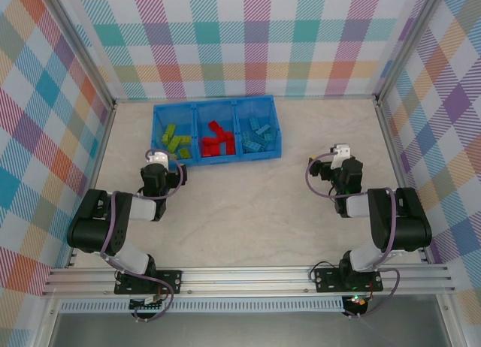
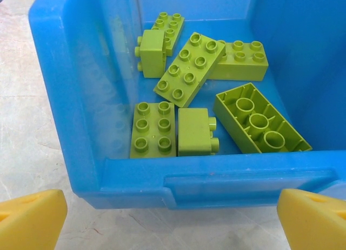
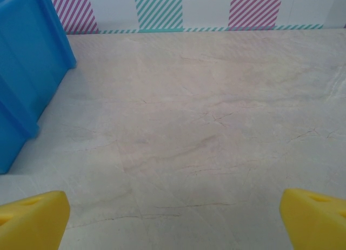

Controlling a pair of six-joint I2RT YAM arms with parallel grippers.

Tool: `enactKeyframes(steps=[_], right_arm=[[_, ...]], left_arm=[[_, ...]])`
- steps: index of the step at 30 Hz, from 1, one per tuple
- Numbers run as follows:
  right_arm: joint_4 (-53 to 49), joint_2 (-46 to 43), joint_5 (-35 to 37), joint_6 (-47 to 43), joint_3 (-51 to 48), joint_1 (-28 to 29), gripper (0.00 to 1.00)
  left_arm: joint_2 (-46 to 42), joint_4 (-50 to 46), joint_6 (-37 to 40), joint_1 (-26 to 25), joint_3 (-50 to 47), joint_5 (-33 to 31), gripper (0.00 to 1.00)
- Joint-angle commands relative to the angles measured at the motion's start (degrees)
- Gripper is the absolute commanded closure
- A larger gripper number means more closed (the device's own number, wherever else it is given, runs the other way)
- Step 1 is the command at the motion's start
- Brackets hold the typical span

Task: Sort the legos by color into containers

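**Blue tray [image 1: 225, 160] carrying every brick, both jaws gaping empty**

Lime green legos [image 1: 174, 137] are lying in the tray's left compartment [image 2: 102, 87], red legos [image 1: 216, 142] in its middle one, light blue legos [image 1: 258, 135] in its right one. No brick is showing on the desk [image 1: 255, 212] outside the tray, so the sort is looking finished. The left arm [image 1: 154, 183] is hovering just beside the tray's near left corner, its jaws standing fully apart and gripping nothing. The right arm [image 1: 344, 180] is waiting well right of the tray, jaws equally wide and empty.

Trouble, as I am judging it, is sitting with the left arm. A forward push would be shoving the light tray across the smooth marbled desk, and a dip into the left compartment could be flicking a green brick over the divider [image 2: 303, 60] among the reds.

The tray is looking like glossy translucent plastic with rounded rims; the bricks are showing as hard, shiny studded blocks, one green piece lying hollow side up
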Motion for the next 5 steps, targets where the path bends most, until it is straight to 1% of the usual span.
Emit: enactKeyframes(steps=[1,2,5], right_arm=[[-2.0,-0.3,-1.5,0.8,0.9,-1.0,0.01],[-2.4,-0.3,-2.4,1.0,1.2,-1.5,0.01],[-1.1,-0.4,-1.9,0.7,0.5,-1.4,0.0]], left_arm=[[-0.4,1.3,-0.7,0.9,1.0,0.5,0.0],[-0.4,1.3,-0.7,1.0,1.0,0.6,0.0],[-0.4,1.4,-0.7,1.0,1.0,0.6,0.0]])
